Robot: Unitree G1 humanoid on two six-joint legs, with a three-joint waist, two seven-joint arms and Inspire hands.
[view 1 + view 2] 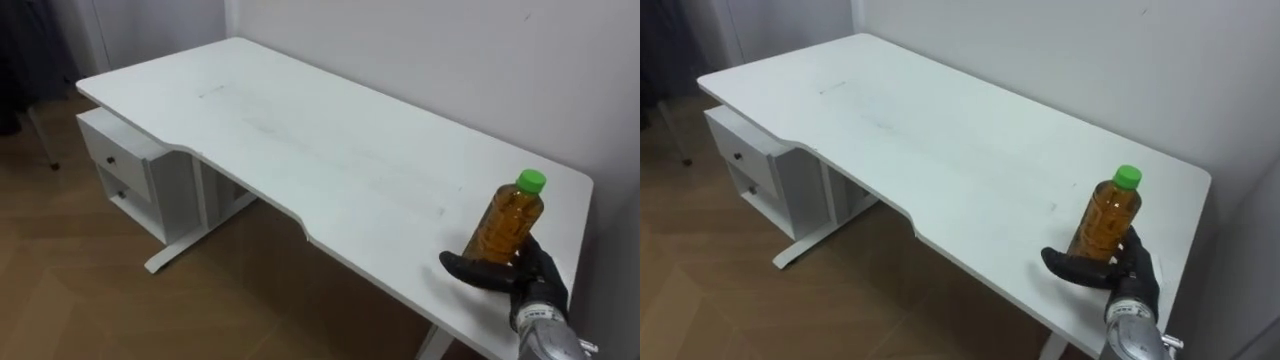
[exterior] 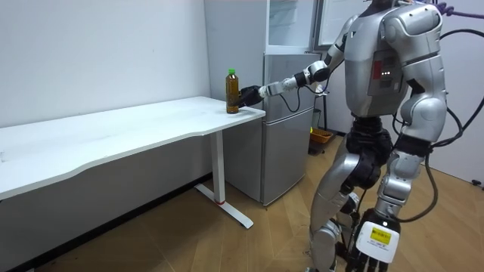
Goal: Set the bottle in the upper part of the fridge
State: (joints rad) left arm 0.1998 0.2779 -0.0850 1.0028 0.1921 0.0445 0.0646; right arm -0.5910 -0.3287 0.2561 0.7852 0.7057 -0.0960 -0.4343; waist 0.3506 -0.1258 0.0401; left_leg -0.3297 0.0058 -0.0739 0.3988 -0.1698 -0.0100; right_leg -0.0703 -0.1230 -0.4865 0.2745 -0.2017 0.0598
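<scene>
Our right hand (image 1: 525,280) curls thumb and fingers round the base of the bottle (image 1: 508,225), which is amber, green-capped and upright at the lower right of the frame, near the tabletop (image 1: 330,150) corner. We stand beside the fridge (image 2: 283,113) — a drawer unit (image 1: 125,165) sits at the upper left, under the tabletop.

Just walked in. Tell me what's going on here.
The humanoid robot stands by a tall grey fridge and reaches its right hand to the corner of a long white desk. That hand is wrapped round the lower part of an amber plastic bottle with a green cap, which stands upright on the desk, not yet lifted. Its left hand hangs at its side. The fridge's upper compartment looks open.
</scene>
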